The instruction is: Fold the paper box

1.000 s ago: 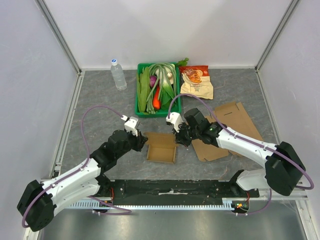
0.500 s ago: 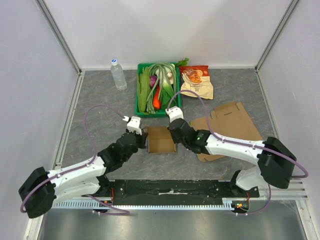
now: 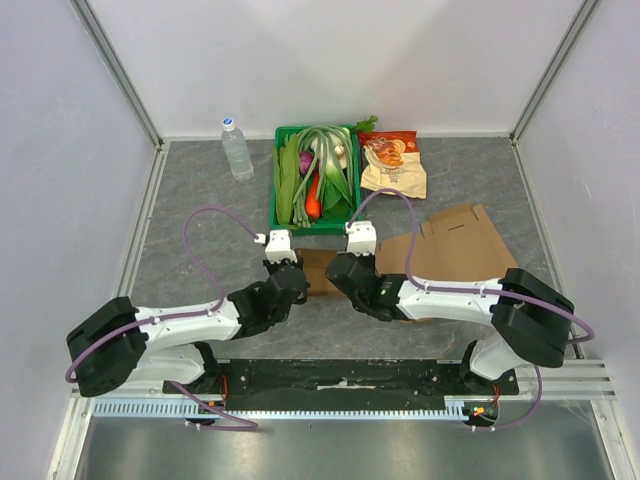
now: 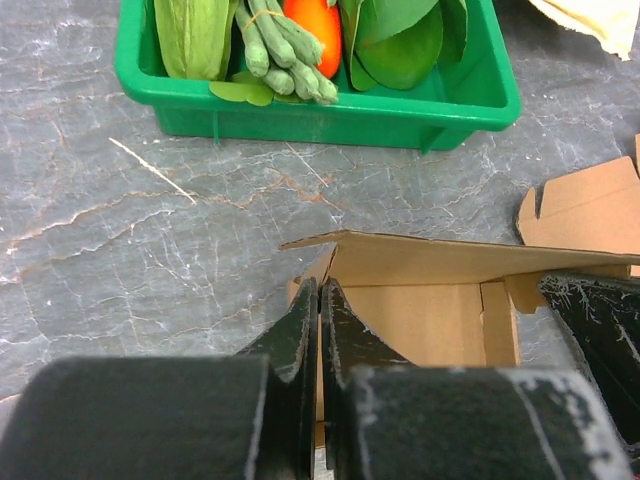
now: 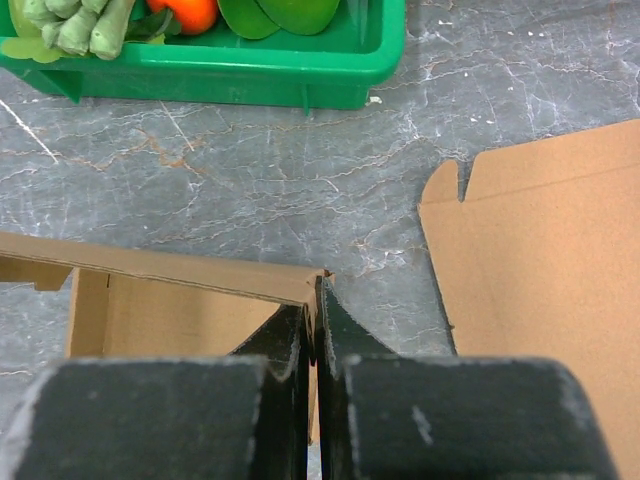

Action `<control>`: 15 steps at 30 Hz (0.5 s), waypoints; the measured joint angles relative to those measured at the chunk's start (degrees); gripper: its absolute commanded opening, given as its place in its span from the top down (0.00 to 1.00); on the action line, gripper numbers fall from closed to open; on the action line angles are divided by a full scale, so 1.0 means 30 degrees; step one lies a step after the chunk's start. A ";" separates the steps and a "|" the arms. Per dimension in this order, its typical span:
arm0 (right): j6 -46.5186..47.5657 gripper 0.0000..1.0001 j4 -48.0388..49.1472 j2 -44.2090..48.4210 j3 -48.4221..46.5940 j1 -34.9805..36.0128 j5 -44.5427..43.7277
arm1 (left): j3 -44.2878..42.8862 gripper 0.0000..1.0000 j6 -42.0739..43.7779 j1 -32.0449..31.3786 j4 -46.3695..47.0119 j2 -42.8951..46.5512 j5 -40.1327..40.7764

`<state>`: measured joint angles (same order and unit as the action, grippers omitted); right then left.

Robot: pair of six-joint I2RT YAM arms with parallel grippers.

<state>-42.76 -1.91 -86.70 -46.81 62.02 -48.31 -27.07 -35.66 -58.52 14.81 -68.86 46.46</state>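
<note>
**Legible text: none**

No word, number or brand resolves in any view. The snack bag (image 3: 392, 163), just right of the green crate (image 3: 315, 228), has a red-and-orange printed face, but its lettering is too small to read. On the bottle (image 3: 237, 148), left of the crate, any label is too small to tell. The paper box (image 4: 420, 320) in front of the crate and the flat cardboard sheet (image 5: 560, 260) to the box's right show plain brown surfaces.

You see bright, even, diffuse light from overhead, casting only faint soft shadows on the grey table (image 3: 200, 190). In both wrist views the black fingers (image 4: 295, 335) nearest the lens look blurred, while the paper box (image 4: 430, 310) beyond is sharp.
</note>
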 measured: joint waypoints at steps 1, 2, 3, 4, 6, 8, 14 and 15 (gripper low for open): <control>0.0073 1.00 0.0415 -0.0044 0.0262 0.0044 -0.0138 | 0.0000 0.98 -0.0131 -0.0080 0.0036 -0.0182 0.0066; 0.0182 1.00 0.0976 -0.0073 0.0627 0.0080 -0.0291 | 0.0007 0.98 -0.0277 -0.0168 0.0160 -0.0350 0.0182; 0.0291 1.00 0.1559 -0.0087 0.0918 0.0117 -0.0437 | 0.0015 0.98 -0.0488 -0.0233 0.0313 -0.0503 0.0328; 0.0517 1.00 0.2259 -0.0117 0.1217 0.0131 -0.0619 | 0.0044 0.98 -0.0670 -0.0270 0.0437 -0.0590 0.0444; 0.0954 1.00 0.3497 -0.0175 0.1719 0.0168 -0.0947 | 0.0168 0.98 -0.1093 -0.0350 0.0867 -0.0736 0.0685; 0.1428 1.00 0.4845 -0.0277 0.2244 0.0197 -0.1173 | 0.0335 0.98 -0.1479 -0.0568 0.1297 -0.0925 0.1166; 0.2368 1.00 0.8021 -0.0663 0.3891 0.0663 -0.2135 | 0.0415 0.98 -0.3220 -0.1581 0.2047 -0.2514 0.2951; 0.2484 1.00 0.8240 -0.0750 0.3993 0.0765 -0.2339 | 0.0393 0.98 -0.3672 -0.1668 0.1923 -0.2674 0.3133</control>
<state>-35.31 22.81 -88.95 -34.83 64.31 -55.33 -25.89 -46.68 -63.53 20.58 -76.88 55.86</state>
